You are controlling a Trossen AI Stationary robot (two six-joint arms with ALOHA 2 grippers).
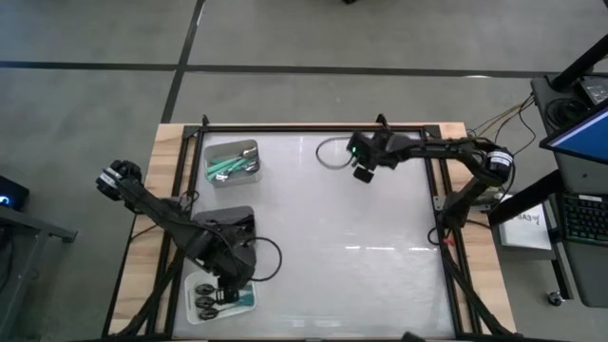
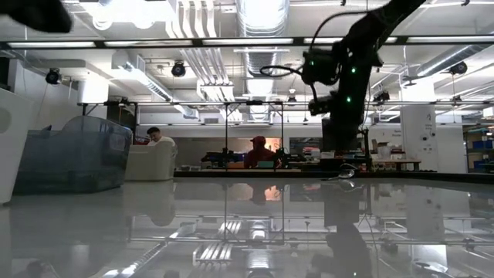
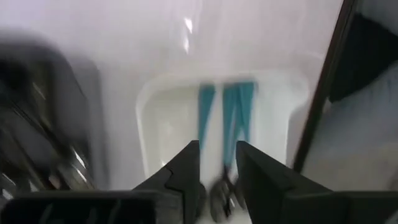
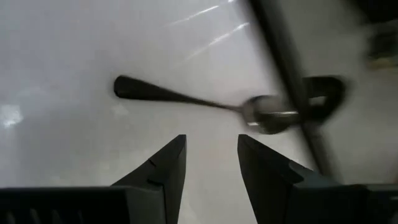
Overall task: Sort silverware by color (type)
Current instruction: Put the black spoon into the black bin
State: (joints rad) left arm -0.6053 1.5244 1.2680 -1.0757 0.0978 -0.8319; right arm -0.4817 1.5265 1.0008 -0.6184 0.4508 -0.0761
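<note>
Near the table's (image 1: pixel 313 218) far edge, a dark-handled spoon (image 4: pixel 186 98) with a shiny bowl is seen lying flat, just beyond the right gripper (image 4: pixel 211 165), whose fingers are parted and hold nothing. At the near left corner, teal-handled spoons (image 3: pixel 230 115) are laid in a white tray (image 3: pixel 158 118); above it the left gripper (image 3: pixel 217 171) is held slightly open, empty. A further tray (image 1: pixel 233 161) at far left contains teal-handled spoons.

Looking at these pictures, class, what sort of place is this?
Probably a robotics lab in an open-plan workshop: exposed ceiling ducts, a wood-edged glossy white work table with two dark robot arms, and seated people at benches behind.
</note>
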